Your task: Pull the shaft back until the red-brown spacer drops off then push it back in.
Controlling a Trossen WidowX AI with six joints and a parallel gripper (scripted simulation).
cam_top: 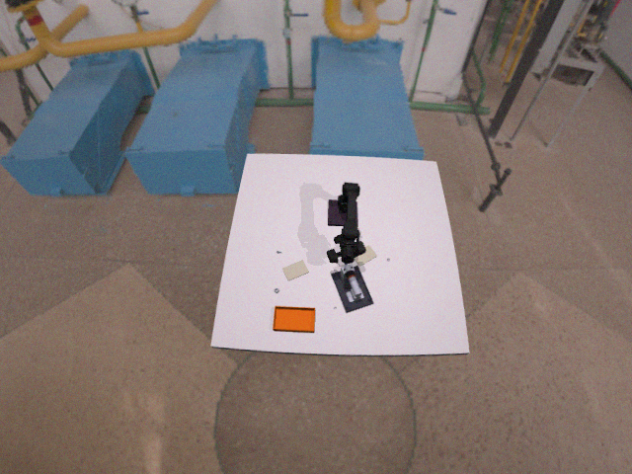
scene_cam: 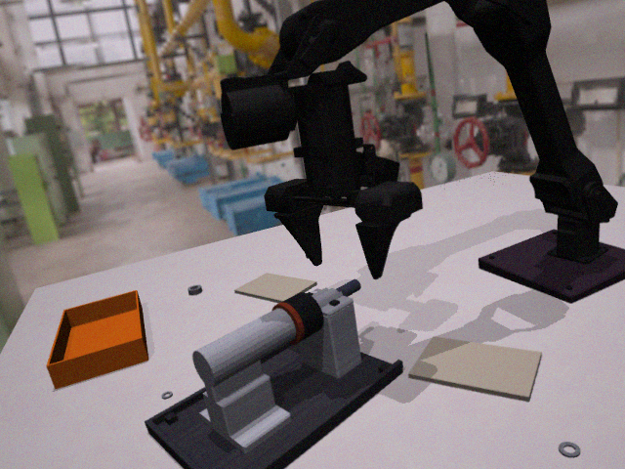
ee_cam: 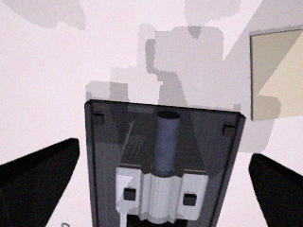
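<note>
exterior view, centre: the tool [scene_cam: 346, 265] hangs above the protruding end of the shaft [scene_cam: 349, 288], fingers [scene_cam: 309, 236] spread wide, pinching nothing and touching nothing. below it, the shaft runs through the small grey support [scene_cam: 338, 330] into the big housing block [scene_cam: 247, 375] at lower centre, all on a dark base plate [scene_cam: 322, 404]. the red-brown spacer [scene_cam: 299, 322] sits on the shaft against the big cylinder, beside a black spacer [scene_cam: 309, 309]. an orange tray [scene_cam: 96, 338] lies at left on the white desk [scene_cam: 454, 418]; two beige tiles [scene_cam: 477, 365] flank the fixture.

Matt black gripper [scene_cam: 343, 266], smooth grey metal-looking housing block [scene_cam: 337, 330] — dull blue-grey shaft [ee_cam: 166, 144], flat matt white table [scene_cam: 454, 424]
</note>
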